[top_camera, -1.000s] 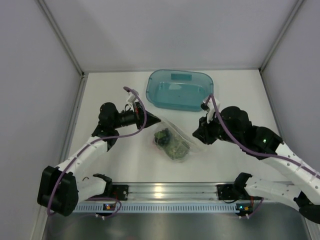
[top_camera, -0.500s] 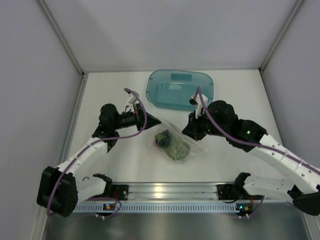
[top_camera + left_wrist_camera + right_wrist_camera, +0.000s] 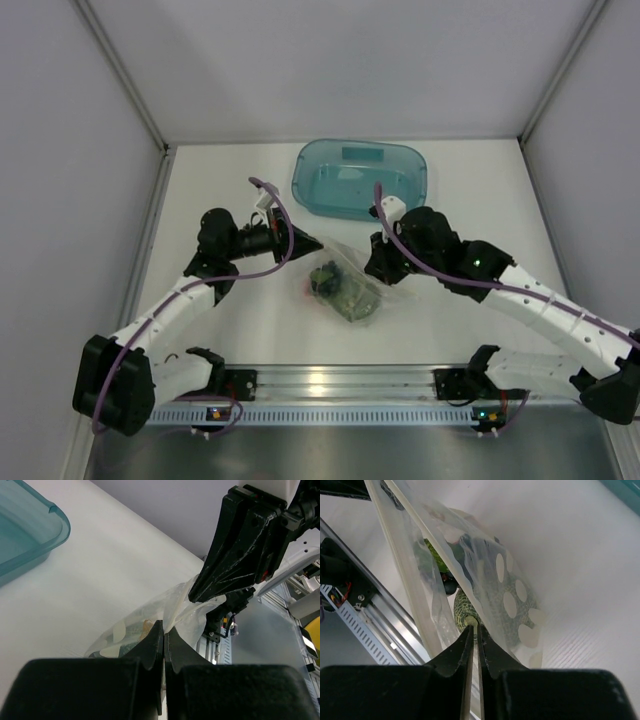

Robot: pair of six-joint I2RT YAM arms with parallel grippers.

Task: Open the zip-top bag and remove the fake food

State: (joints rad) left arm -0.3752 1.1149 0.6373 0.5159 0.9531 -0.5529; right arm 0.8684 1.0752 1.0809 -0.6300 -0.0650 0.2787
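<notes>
The zip-top bag [image 3: 348, 284] lies crumpled at the table's middle, clear with white dots. Inside it I see the olive-green leafy ball [image 3: 350, 295] and the dark grape bunch [image 3: 322, 274]; I cannot make out the red fruit. My left gripper [image 3: 311, 241] is shut on the bag's left upper edge, its jaws pinching the film [image 3: 172, 611]. My right gripper [image 3: 373, 264] is slightly open at the bag's right edge, with a thin fold of film between the jaws. In the right wrist view the green ball [image 3: 464, 611] and grapes [image 3: 451, 587] sit just beyond the fingertips [image 3: 468, 630].
A teal translucent tray [image 3: 360, 178] stands behind the bag, close to the right arm; it also shows in the left wrist view [image 3: 30, 527]. A metal rail [image 3: 330, 385] runs along the near edge. White walls close in both sides and the back.
My right arm has moved left toward the bag and my left gripper, sliding along the bag's edge. The left arm has barely moved.
</notes>
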